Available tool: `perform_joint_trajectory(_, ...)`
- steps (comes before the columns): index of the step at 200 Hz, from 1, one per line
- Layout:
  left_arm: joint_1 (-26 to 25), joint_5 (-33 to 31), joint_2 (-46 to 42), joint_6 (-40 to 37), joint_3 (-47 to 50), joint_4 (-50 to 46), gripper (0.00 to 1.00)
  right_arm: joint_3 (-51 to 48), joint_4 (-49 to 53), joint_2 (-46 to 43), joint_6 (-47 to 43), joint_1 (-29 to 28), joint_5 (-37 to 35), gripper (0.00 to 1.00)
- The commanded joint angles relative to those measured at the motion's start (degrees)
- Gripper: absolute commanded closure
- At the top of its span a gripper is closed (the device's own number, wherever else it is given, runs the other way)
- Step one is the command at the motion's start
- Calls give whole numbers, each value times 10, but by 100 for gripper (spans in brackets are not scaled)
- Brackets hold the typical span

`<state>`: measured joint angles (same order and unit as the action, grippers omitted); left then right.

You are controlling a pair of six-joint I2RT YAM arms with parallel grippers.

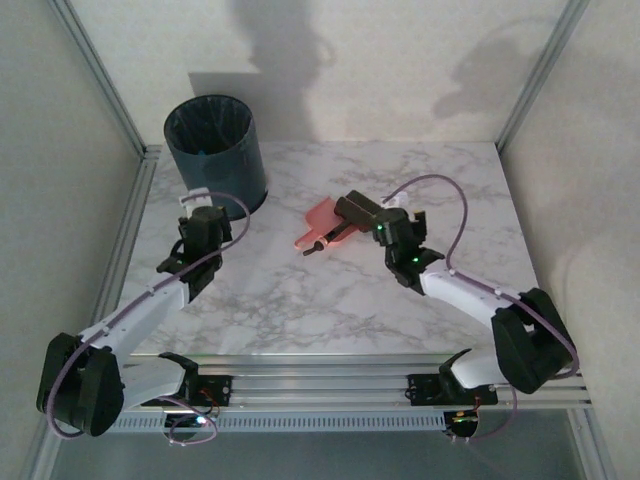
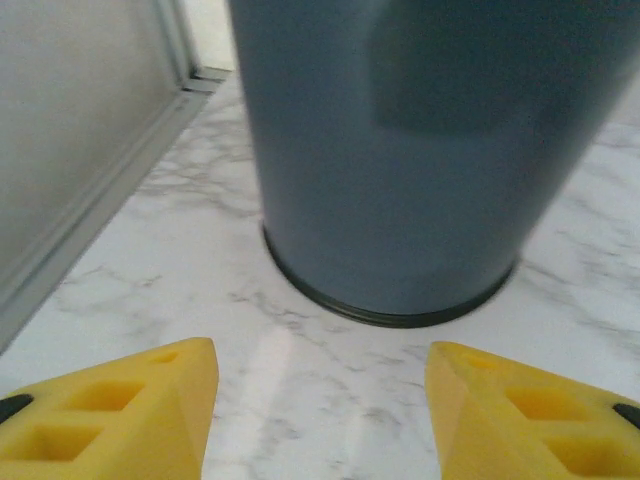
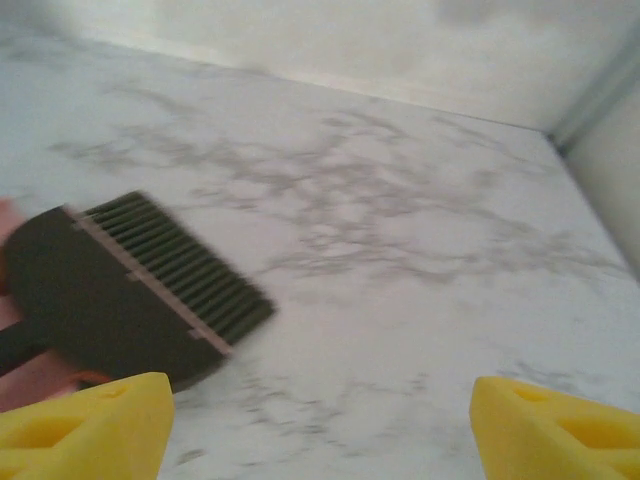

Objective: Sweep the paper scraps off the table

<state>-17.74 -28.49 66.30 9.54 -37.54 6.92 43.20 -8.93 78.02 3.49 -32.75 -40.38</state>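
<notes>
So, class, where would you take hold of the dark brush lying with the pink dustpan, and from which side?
Probably the slim handle of the brush, not the wide bristled head. The brush lies flat, its handle trailing toward the near left over the pink dustpan. So come from above, with the fingers straddling the handle's width.

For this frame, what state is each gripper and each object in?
Left gripper: open, nothing between its fingers, facing the bin's base.
Right gripper: open, empty, with the brush off to its left.
Bin: upright on the table, with a liner inside.
Dustpan: lying on the table, not gripped.
Brush: lying across the dustpan, not gripped.
</notes>
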Motion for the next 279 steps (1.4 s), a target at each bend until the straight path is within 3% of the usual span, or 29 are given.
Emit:
perform_joint_trajectory(1, 13, -83, -7, -29, 51, 124, 43, -23, 36, -29, 24, 40, -66, 22)
perform_joint_trajectory(45, 46, -76, -8, -59, 156, 262, 38, -83, 5, -67, 12, 123, -37, 21)
perform_joint_trajectory(106, 137, 70, 3, -48, 221, 361, 33, -157, -158, -51, -6, 196, 40, 20)
perform_joint_trajectory(125, 169, 109, 4, -27, 241, 395, 19, -168, -196, -32, -4, 218, 69, 20)
perform_joint_trajectory(173, 228, 214, 25, -14, 273, 482, 1, -207, -261, -14, 8, 265, 160, 19)
perform_joint_trajectory(261, 252, 328, 87, -25, 294, 627, 0, -233, -359, 20, 5, 295, 300, 17)
perform_joint_trajectory(279, 252, 343, 133, -36, 314, 719, 1, -240, -377, 27, 4, 295, 306, 17)
